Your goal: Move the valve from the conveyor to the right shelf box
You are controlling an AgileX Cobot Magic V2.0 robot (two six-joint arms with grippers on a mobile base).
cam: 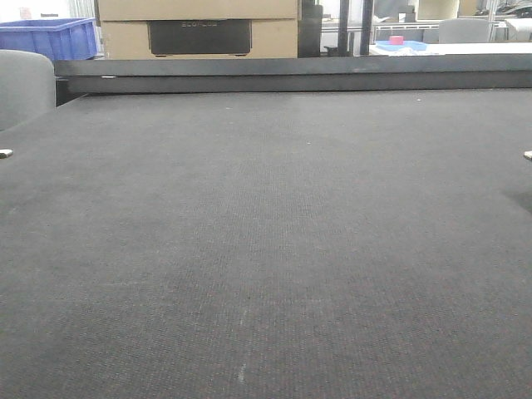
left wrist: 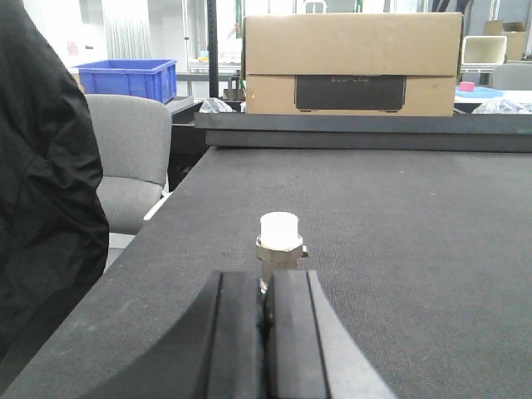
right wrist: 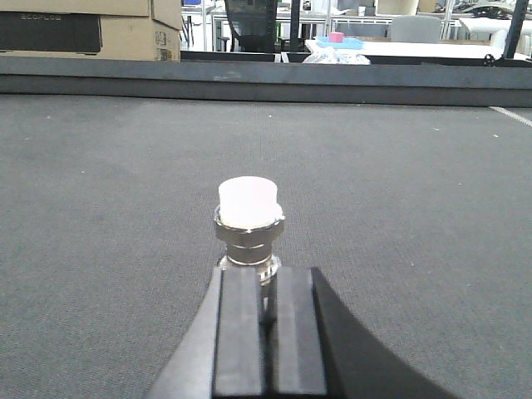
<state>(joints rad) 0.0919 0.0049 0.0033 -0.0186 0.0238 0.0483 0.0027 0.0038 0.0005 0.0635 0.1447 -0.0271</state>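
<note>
In the left wrist view, a metal valve with a white cap (left wrist: pixel 279 237) stands upright on the dark grey conveyor (left wrist: pixel 399 241), near its left edge. My left gripper (left wrist: pixel 266 289) is shut on nothing, with the valve just beyond its fingers. In the right wrist view, a second white-capped metal valve (right wrist: pixel 248 212) stands on the conveyor (right wrist: pixel 399 208). My right gripper (right wrist: pixel 266 278) is shut on nothing, with that valve just beyond its fingers. The front view shows the bare belt (cam: pixel 266 249) and its dark rail (cam: pixel 291 76). Only small pale tips show at its left (cam: pixel 5 153) and right (cam: pixel 527 155) edges. No shelf box shows.
A cardboard box with a black panel (cam: pixel 199 29) stands behind the rail. A blue crate (cam: pixel 50 37) is at the back left. A grey chair (left wrist: pixel 129 158) and a black jacket (left wrist: pixel 41 208) are left of the belt. A blue tray (right wrist: pixel 337 40) sits far back.
</note>
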